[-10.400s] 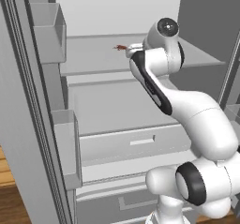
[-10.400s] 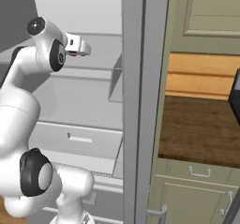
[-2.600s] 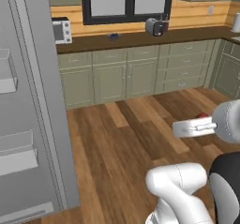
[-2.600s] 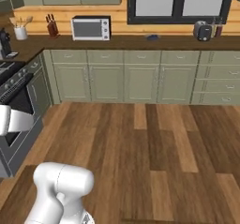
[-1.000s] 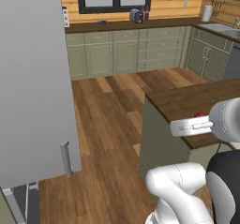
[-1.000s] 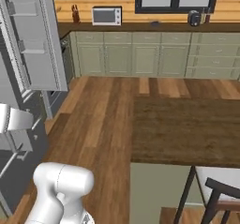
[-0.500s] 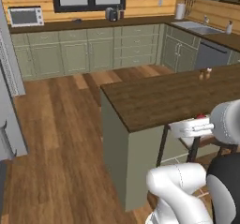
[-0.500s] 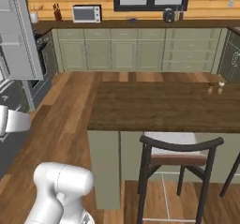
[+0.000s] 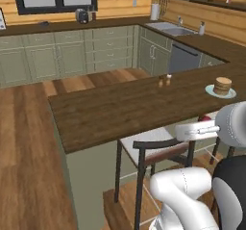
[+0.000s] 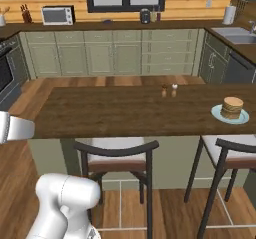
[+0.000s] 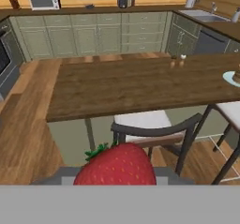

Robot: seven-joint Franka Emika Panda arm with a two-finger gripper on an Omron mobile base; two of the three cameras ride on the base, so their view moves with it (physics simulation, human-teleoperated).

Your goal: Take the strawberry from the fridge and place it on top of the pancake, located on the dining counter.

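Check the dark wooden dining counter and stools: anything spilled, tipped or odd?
Nothing stands out. The tan pancake stack sits upright on its pale blue plate on the dark wooden dining counter; two small shakers stand upright.

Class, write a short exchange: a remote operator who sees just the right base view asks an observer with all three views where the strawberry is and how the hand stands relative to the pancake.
Operator: I see the pancake on the dining counter. Where is the strawberry?
Observer: In the hand view, the strawberry sits right at the fingers, red with green leaves.
Operator: Where is the gripper?
Observer: In the left base view, the gripper is shut on the berry, on the near side of the counter, over a stool.
Operator: Is it aimed at the plate?
Observer: Not squarely. The hand view has the plate cut off at its right edge.
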